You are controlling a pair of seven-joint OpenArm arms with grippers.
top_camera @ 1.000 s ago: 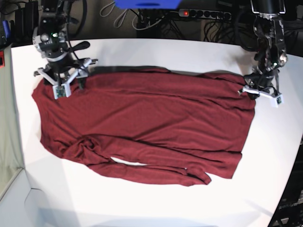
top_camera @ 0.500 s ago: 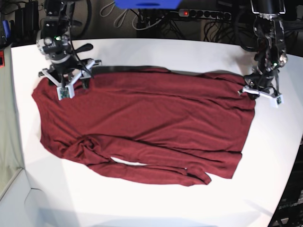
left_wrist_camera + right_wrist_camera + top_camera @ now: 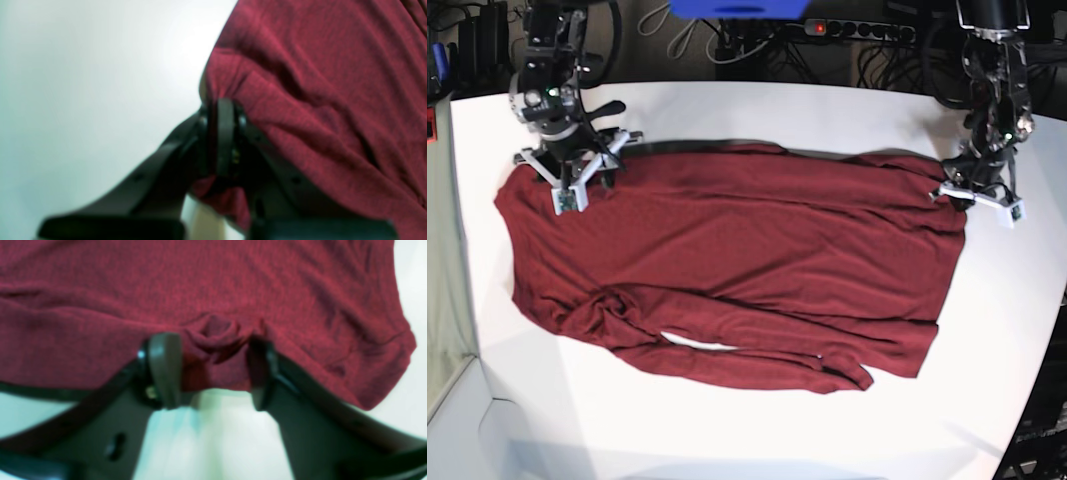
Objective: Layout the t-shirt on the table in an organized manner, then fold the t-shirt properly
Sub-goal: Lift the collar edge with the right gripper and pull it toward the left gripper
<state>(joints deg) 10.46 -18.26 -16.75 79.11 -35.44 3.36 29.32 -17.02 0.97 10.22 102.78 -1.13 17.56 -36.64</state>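
Left wrist view showed the left tool [image 3: 223, 140] clenched on a pinch of the t-shirt [image 3: 320, 100] at its edge, the jaws pressed together with cloth bunched between and below them, and bare white counter [image 3: 83, 83] to one side. Right wrist view showed the right tool [image 3: 213, 370] with its jaws parted and a puckered fold of the garment's edge sitting between them; the pads flanked the cloth, but I could not tell whether they gripped it or merely bracketed it. Base view showed the maroon shirt spread across the middle of the counter, mostly flat, with a bunched twist and a small gap near its front hem, and each tool at one far corner of the cloth. To lay it out well, my judgement was that both corners needed a firm hold before any pull, that the two arms should draw apart evenly and low over the surface to take out slack, and that the front twist needed separate smoothing afterwards. No brand, label or legible writing appeared on anything in any view.
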